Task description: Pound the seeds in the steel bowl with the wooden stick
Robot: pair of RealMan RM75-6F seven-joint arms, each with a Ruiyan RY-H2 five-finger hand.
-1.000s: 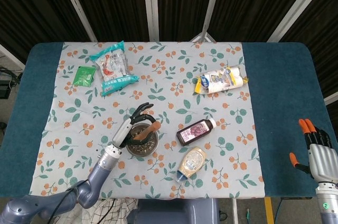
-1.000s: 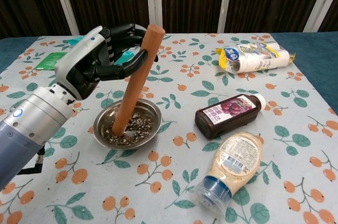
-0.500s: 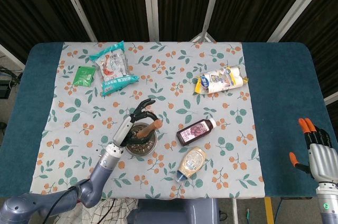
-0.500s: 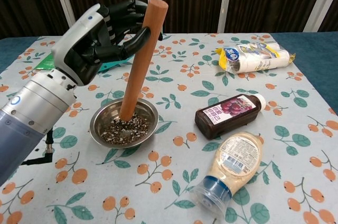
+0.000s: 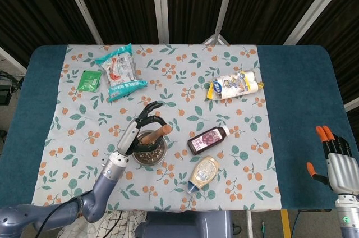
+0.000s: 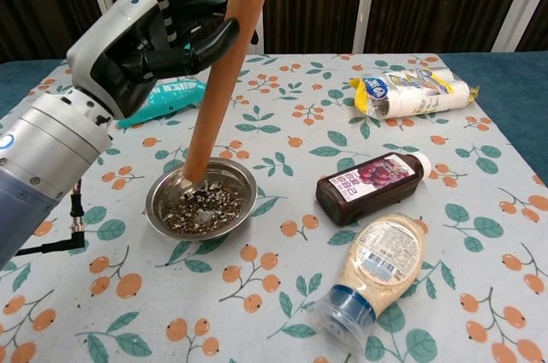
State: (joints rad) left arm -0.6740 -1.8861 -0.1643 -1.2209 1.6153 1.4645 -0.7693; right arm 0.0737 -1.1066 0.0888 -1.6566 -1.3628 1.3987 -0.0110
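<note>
At the upper left of the chest view, the left hand (image 6: 145,33) is gripping the tilted wooden stick (image 6: 218,72), its fingers wrapped around the upper part, over the seeds (image 6: 204,209) in the steel bowl (image 6: 163,200); at the lower right of the head view, the right hand (image 5: 338,166) is holding nothing, fingers apart.

Leaning tilted over the steel bowl (image 6: 202,206), wooden stick (image 6: 219,72) with lower end just above dark crushed seeds (image 6: 205,210) lying inside.

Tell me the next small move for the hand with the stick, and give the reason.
Probably drive the wooden stick straight back down. The left hand holds it tilted, its lower end above the seeds near the back rim of the steel bowl, so a short downward stroke toward the middle lands the next pound.
</note>
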